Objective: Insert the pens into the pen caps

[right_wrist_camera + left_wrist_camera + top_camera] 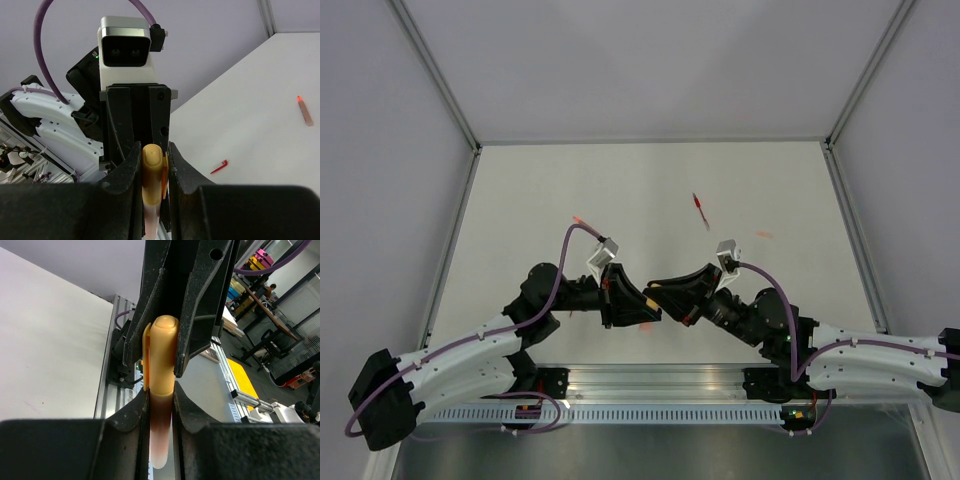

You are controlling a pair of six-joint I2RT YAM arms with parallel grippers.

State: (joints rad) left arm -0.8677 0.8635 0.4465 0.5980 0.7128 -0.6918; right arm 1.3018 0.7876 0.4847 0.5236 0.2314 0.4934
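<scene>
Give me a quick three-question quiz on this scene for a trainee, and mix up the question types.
1. True or false: the orange pen is lying on the table.
2. Multiple choice: in the right wrist view, what lies on the table? A) a red pen cap B) a blue marker C) scissors
3. Short answer: how many pincers are closed on the orange pen?

Key
1. False. It is held up off the table.
2. A
3. Two: the left pincer and the right pincer.
</scene>
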